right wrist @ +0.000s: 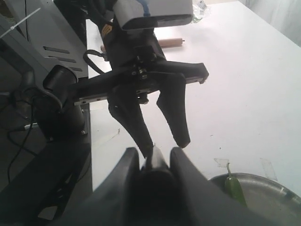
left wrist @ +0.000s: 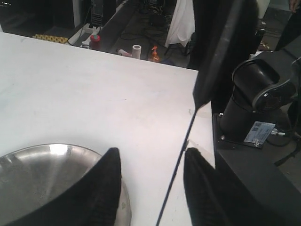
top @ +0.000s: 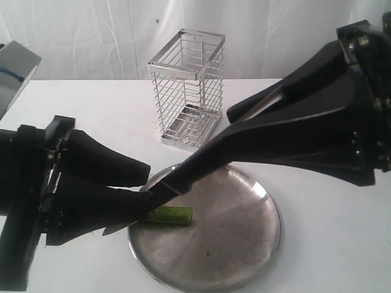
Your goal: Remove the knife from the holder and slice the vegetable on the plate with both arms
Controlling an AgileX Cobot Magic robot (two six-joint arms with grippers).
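My right gripper (top: 235, 125) reaches across the steel plate (top: 244, 244), shut on the black handle of the knife (top: 183, 177). In the right wrist view the handle (right wrist: 154, 176) fills the shut jaws. The blade runs on between the spread fingers of my left gripper (top: 146, 188) at the plate's left rim. In the left wrist view the blade is a thin dark line (left wrist: 181, 160) inside the open left gripper (left wrist: 151, 153), touching neither finger. The green vegetable (top: 168, 215) lies on the plate just below the knife, and shows as a pod (right wrist: 233, 188). The wire holder (top: 186, 91) stands behind, with no knife in it.
The white table (top: 317, 244) extends right of the plate. A wooden rod (right wrist: 169, 43) lies far off on the table. The right arm's base (left wrist: 254, 94) stands past the table edge. A grey box (top: 15, 73) sits at the far left.
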